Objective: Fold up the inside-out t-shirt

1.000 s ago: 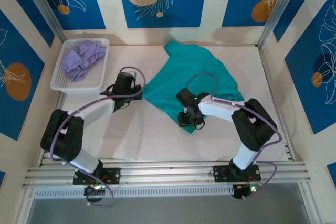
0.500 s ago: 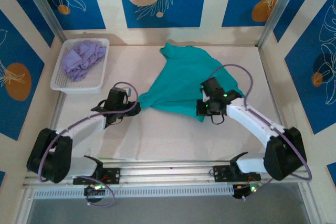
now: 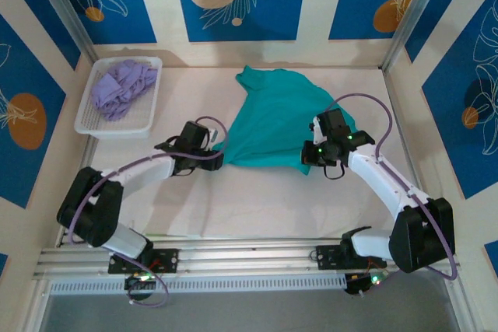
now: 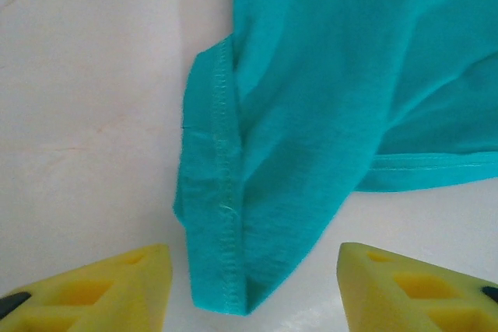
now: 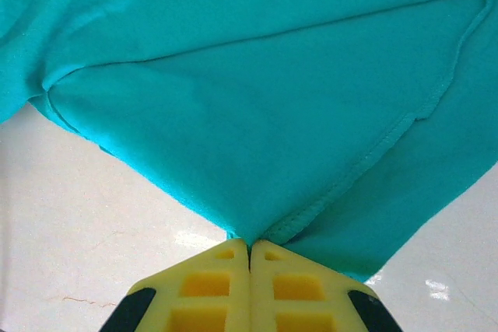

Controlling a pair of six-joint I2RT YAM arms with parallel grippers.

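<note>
Presently: one teal-green short-sleeved cotton t-shirt (image 3: pixel 272 118), lying bunched on the pale counter (image 3: pixel 233 204), to the right of the white plastic mesh basket (image 3: pixel 120 131). Left pincer (image 4: pixel 249 289): yellow pads spread, either side of a stitched hem corner on the shirt's basket-facing side. Right pincer (image 5: pixel 249 266): pressed together, pinching the hem on the shirt's side away from the basket. Basket contents: one crumpled lavender garment (image 3: pixel 120 87).

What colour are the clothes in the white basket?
Lavender-purple clothes; the top external view shows them best.
</note>
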